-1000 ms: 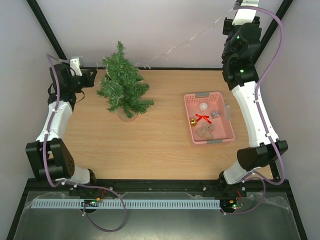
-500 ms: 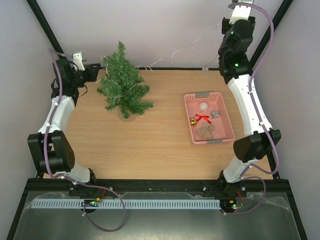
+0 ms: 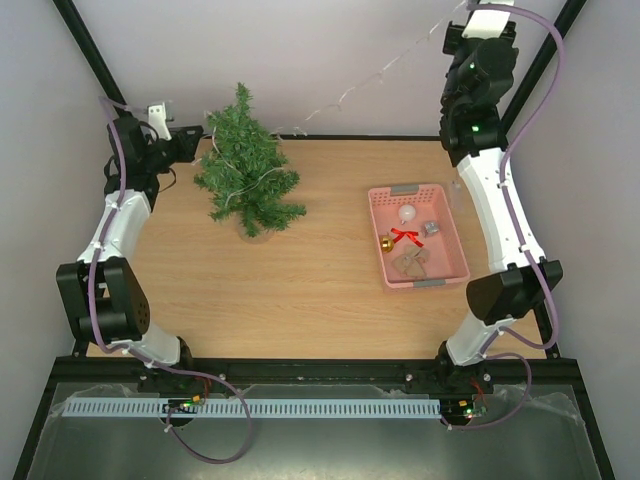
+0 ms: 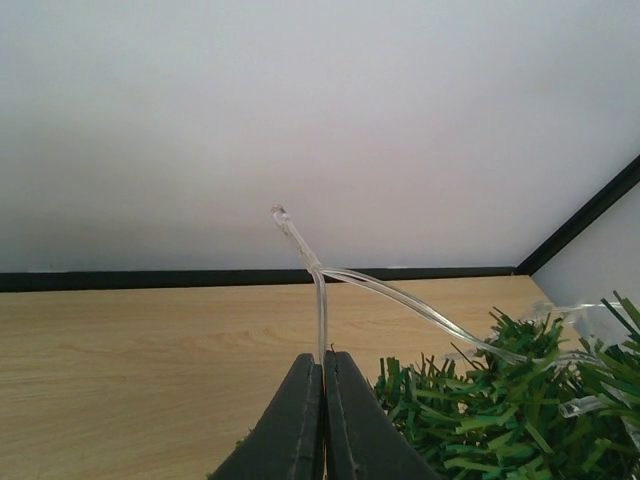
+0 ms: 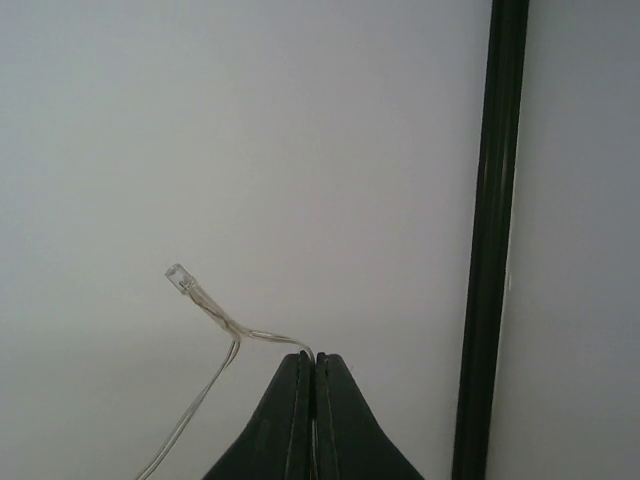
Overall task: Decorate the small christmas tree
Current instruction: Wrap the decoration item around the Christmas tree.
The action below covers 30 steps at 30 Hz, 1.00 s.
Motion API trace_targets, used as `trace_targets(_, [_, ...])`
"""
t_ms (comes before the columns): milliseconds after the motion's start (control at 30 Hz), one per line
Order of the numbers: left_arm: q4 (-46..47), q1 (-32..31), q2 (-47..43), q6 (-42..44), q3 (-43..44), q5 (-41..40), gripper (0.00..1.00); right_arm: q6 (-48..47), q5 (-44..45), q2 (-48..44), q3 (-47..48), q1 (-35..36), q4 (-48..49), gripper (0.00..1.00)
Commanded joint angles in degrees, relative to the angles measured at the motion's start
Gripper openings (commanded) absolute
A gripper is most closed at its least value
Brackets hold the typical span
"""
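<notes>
The small christmas tree stands at the table's back left, with a clear light string looped through its branches. From the tree the string rises in a line to the upper right. My left gripper is just left of the tree, shut on the string's near end. The tree's needles show to the right of its fingers. My right gripper is raised high at the back right corner, shut on the string's other end. A small bulb sticks out past its closed jaws.
A pink basket sits on the right of the table. It holds a white ball, a red bow, a gold bell, a silver gift and a burlap piece. Black frame posts stand at the back corners.
The right gripper dipped and then rose back to the upper right, pulling the string taut. The left gripper shifted slightly towards the tree a second ago and has since held still.
</notes>
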Motion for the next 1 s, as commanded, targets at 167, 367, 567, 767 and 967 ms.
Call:
trace_targets(167, [0.04,-0.21,1.56,1.06,2.82,-3.04,0.02,3.15,1.22,6.11,7.37,-0.27,14.23,0.02])
trace_targets(367, [-1.36,-0.37,3.03,1.75,4.6,-4.77,0.02,1.89,4.35,11.27,12.91,-0.31,15.01,0.02])
trace_targets(567, [-3.56,-0.39,4.28,2.82,6.13,-8.93,0.02,0.44,6.2,13.48,14.82,-0.28,16.48,0.02])
trace_targets(767, [-5.14,-0.38,6.19,2.12,8.71,-11.61,0.02,-1.53,9.28,14.72,16.75,-0.24,17.25,0.02])
trace_targets(967, [-3.58,-1.09,7.14,0.55,9.2,-10.19,0.02,-1.7,7.71,15.52,16.61,-0.38,16.43,0.02])
